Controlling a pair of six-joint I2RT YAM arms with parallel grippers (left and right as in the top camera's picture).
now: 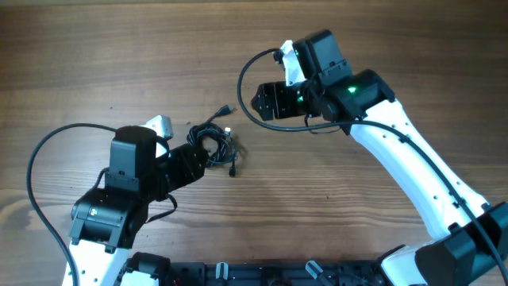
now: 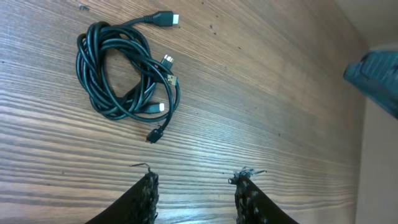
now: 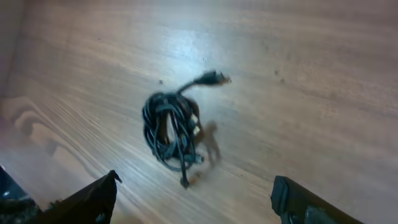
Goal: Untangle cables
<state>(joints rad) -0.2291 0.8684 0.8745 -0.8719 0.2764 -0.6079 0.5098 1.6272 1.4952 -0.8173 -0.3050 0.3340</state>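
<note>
Cables: the cables (image 2: 124, 74) lie in one loose black coil on the bare desk (image 1: 95, 48); neither arm touches them; one plug (image 2: 165, 18) trails off the coil's far end in the left wrist view, and several more plug ends poke out of the side that faces the camera

Left fingers: the left fingers (image 2: 148, 190) stand moderately apart with only wood grain between them; they hold nothing

Right fingers: the right fingers (image 3: 99, 198) are spread wide and hold nothing

Cables from the left fingers: ahead of them and off to the left of their gap; no strand lies between the tips; the nearest plug end sits just ahead of the left-hand tip

Cables from the right fingers: ahead of them and close to the middle of their gap, a little to its left

Long axis of the cables: the coil is an oval; in the right wrist view it runs lengthwise away from the camera, so those fingers would close across its narrow way; in the left wrist view it slants across the frame, square to nothing

Nearer arm: from overhead the left fingers are just beside the cables, at their lower left edge; the right fingers are near the cables, up and to the right, with a strip of open desk between

Judgement: the left arm is closer but needs a sideways shift toward the cables; the right arm is better lined up but has more desk to cross; pinching a stray plug end looks safer than clamping the whole coil, which would likely drag as one lump
</note>
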